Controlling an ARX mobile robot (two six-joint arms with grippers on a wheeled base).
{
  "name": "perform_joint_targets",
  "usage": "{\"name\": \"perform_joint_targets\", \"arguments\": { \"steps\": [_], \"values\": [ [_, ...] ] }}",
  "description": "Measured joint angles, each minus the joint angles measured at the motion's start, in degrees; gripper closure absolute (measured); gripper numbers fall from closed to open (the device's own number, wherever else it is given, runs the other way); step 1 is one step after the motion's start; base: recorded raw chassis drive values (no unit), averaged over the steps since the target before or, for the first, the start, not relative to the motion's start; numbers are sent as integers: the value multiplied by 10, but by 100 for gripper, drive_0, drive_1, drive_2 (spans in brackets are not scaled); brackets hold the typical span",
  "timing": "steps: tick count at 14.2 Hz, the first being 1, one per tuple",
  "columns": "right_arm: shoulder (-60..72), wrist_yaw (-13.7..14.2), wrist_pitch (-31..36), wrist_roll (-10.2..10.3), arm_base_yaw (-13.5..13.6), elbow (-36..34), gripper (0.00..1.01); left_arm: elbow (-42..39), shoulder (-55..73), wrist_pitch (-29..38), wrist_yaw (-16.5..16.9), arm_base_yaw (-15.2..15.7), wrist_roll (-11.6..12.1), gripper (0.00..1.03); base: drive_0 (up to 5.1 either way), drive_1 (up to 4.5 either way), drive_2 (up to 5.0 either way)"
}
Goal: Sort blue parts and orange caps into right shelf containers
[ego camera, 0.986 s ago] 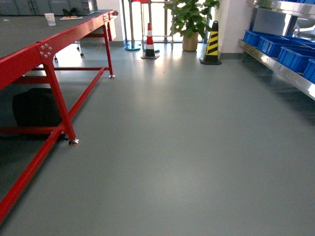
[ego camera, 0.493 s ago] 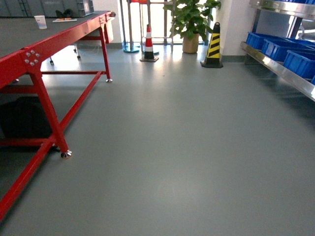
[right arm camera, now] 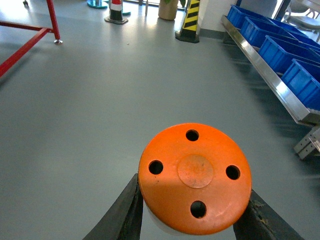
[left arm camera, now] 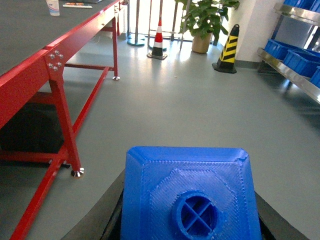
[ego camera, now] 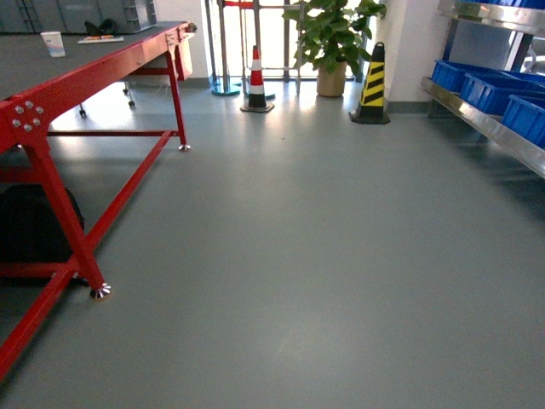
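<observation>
Left end effector [left arm camera: 187, 222] clamped on blue part [left arm camera: 189, 192], cross-ribbed round stud on top. Right end effector [right arm camera: 192, 212] grips orange cap [right arm camera: 195, 177], four dark holes. Blue crates [ego camera: 498, 89] on shelf [ego camera: 490, 128] at 2 o'clock.

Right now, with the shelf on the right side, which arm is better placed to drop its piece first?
Probably the right. Its gripper holds the orange cap, and the blue crates on the shelf lie on that side; the left gripper holds the blue part.
</observation>
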Motion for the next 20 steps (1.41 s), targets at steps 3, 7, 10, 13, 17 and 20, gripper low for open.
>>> {"name": "perform_joint_targets", "arguments": {
  "steps": [3,7,10,13,17,20],
  "values": [
    [0,0,1,0,0,0,60,0,0,-1,0,0,0,59,-3,416,-421],
    [0,-1,-1,0,1,0,60,0,2,-3,-2,2,0,59,11,429,-407],
    [0,0,2,0,0,0,60,0,1,1,-1,1,0,59,11,429,-407],
    [0,1,1,0,0,0,60,0,0,-3,0,-1,0,59,-51,228,-329],
    [0,1,1,0,0,0,60,0,0,0,0,0,0,59,-165,-165,-165],
    [0,1,1,0,0,0,60,0,0,0,0,0,0,59,-156,-156,-156]
  ]
}}
